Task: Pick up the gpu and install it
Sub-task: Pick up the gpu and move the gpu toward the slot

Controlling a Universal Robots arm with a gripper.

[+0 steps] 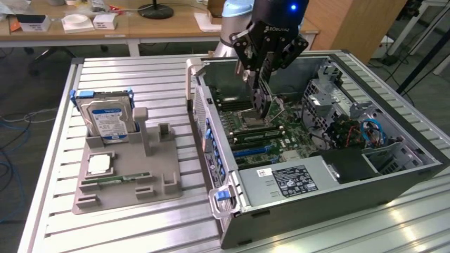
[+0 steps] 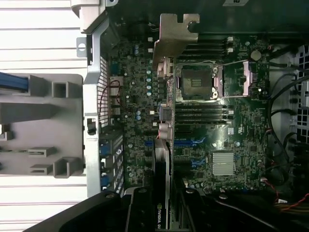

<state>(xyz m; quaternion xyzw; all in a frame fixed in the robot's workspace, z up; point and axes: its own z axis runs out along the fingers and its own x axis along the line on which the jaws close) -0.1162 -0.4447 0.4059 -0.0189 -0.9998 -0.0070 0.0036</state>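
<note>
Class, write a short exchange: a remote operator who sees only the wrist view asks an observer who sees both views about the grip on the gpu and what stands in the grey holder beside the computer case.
Operator: I see the gpu edge-on over the motherboard. Is it gripped?
Observer: Yes. In the exterior view the gripper is shut on the gpu and holds it upright over the open case.
Operator: Part of the grey holder lies beside the case. What stands in it?
Observer: A hard drive with a blue-white label stands upright in it, to the exterior view's left of the case.
</note>
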